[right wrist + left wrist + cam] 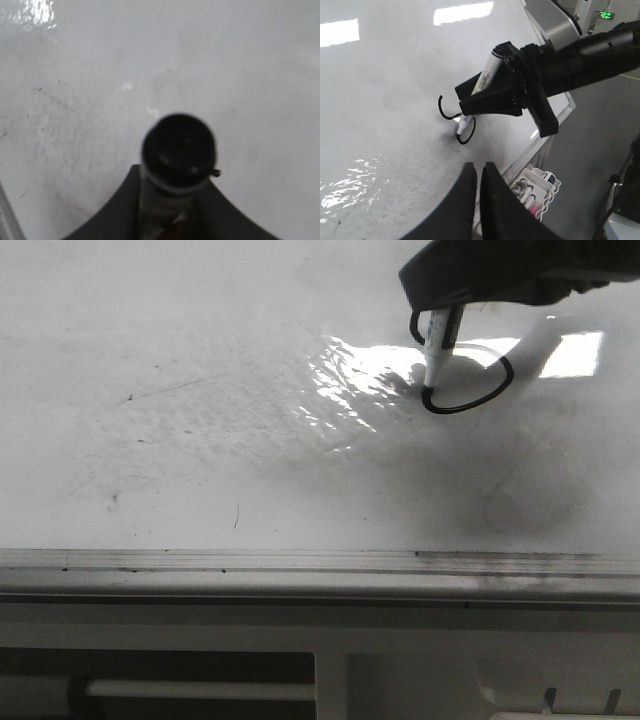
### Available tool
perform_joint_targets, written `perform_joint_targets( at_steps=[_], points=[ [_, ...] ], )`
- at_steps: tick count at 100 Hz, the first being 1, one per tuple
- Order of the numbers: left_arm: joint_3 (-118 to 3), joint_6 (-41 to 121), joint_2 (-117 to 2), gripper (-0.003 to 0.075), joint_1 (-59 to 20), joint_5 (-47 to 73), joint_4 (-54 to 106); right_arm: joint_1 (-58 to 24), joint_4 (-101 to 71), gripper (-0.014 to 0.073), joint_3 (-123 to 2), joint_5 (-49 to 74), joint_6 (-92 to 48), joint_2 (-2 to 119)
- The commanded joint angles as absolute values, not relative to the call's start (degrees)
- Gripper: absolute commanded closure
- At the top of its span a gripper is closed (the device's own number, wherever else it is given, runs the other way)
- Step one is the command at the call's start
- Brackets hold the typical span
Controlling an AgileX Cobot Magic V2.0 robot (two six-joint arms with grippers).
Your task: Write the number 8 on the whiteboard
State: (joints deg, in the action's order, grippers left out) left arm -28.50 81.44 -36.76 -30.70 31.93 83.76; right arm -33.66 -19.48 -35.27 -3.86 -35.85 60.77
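The whiteboard (200, 440) fills the front view, glossy white with grey smudges. On its far right is a black number 8 (497, 388); its wide lower loop shows and its upper part sits behind the marker. My right gripper (440, 308) is shut on a white marker (438, 345), whose black tip touches the board at the loop's left end. In the left wrist view the marker (482, 80) slants down to the black strokes (469, 137). In the right wrist view the marker (179, 150) is seen end-on. My left gripper (479, 167) hovers shut and empty over the board (380, 100).
A silver edge rail (300, 565) runs along the board's near side. Bright glare (350, 380) lies left of the marker. Beyond the board's edge stands a white tray of markers (540, 192). The right arm (580, 55) reaches over the board.
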Motion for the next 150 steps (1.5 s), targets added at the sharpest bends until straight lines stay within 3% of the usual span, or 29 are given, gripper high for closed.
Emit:
perform_joint_targets(
  at_steps=[1, 27, 71, 90, 100, 112, 117, 133, 150],
  points=[
    [-30.05, 80.99, -36.66, 0.0741, -30.61, 32.51, 86.48, -30.56, -18.79, 0.0638, -38.23, -9.97, -38.12, 60.83],
    [-30.05, 80.99, -36.66, 0.0741, -30.61, 32.51, 86.48, -25.85, -18.79, 0.0638, -41.87, -8.69, -38.12, 60.83],
    [-30.05, 80.99, -36.66, 0.0741, -30.61, 32.51, 86.48, -31.09, -18.79, 0.0638, -46.27, -3.39, -38.12, 62.39],
    [-30.05, 80.99, -36.66, 0.0735, -30.61, 32.51, 85.33, -31.32, -18.79, 0.0638, -46.38, 2.35, -38.12, 53.71],
    [-30.05, 80.99, -36.79, 0.0619, -30.61, 32.90, 84.87, -31.32, -18.79, 0.0638, -46.41, 8.43, -38.12, 47.94],
    [-30.15, 80.99, -38.83, 0.0327, -30.61, 33.28, 85.08, -31.32, -20.73, 0.0638, -46.41, 13.85, -38.12, 44.53],
    [-30.58, 80.99, -40.29, 0.0254, -30.85, 34.23, 85.08, -31.32, -22.86, 0.0639, -46.41, 14.92, -38.12, 44.40],
    [-33.72, 83.31, -46.72, 0.0270, -31.10, 43.29, 86.22, -32.92, -27.72, 0.0639, -46.41, 18.05, -38.12, 45.67],
    [-37.08, 88.38, -53.82, 0.0283, -34.48, 47.39, 86.46, -41.64, -27.72, 0.0664, -46.41, 19.41, -39.00, 48.13]
  ],
)
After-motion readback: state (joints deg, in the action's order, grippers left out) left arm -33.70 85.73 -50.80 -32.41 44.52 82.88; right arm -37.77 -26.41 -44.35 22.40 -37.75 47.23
